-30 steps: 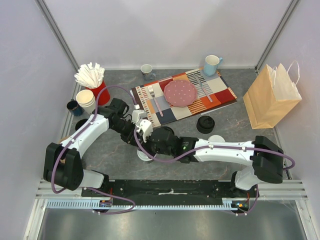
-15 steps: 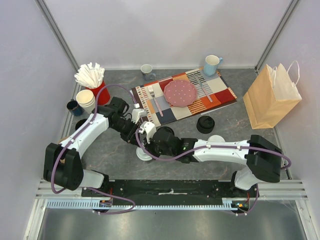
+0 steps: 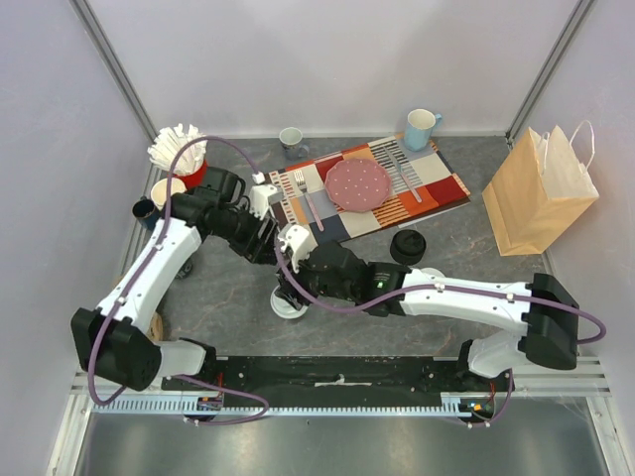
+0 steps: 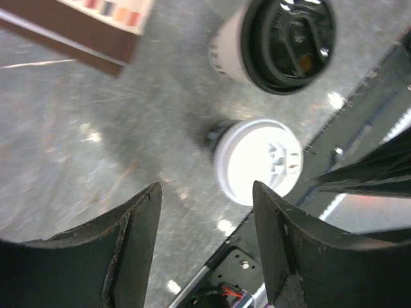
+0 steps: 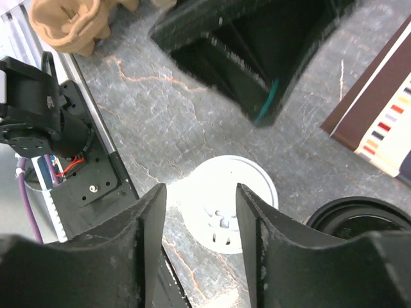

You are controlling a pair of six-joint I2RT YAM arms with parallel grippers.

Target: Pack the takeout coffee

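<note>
Grey stone table [image 3: 223, 293], both arms reaching to the middle of it and nearly meeting there. Brown paper bag [image 3: 541, 193] upright at the far right edge, well apart from the cups. Striped placemat [image 3: 437, 193] at the back with a pink plate [image 3: 358, 184] on it. We see the left gripper [image 4: 205, 192] with fingers spread and nothing between them, hovering over bare table beside the black cup with white lid [image 4: 257, 160]. Right gripper [image 5: 199, 192] is also spread and empty, hanging just above that same white lid, not touching it as far as we can tell. That cup stands upright on the table near the front rail. The cream cup with black lid [image 4: 282, 38] stands upright just beside it, close to the placemat corner, mostly hidden under the right arm from above. A small black round item [image 3: 407, 246] sits behind the right arm; it could be a lid or a cup.
</note>
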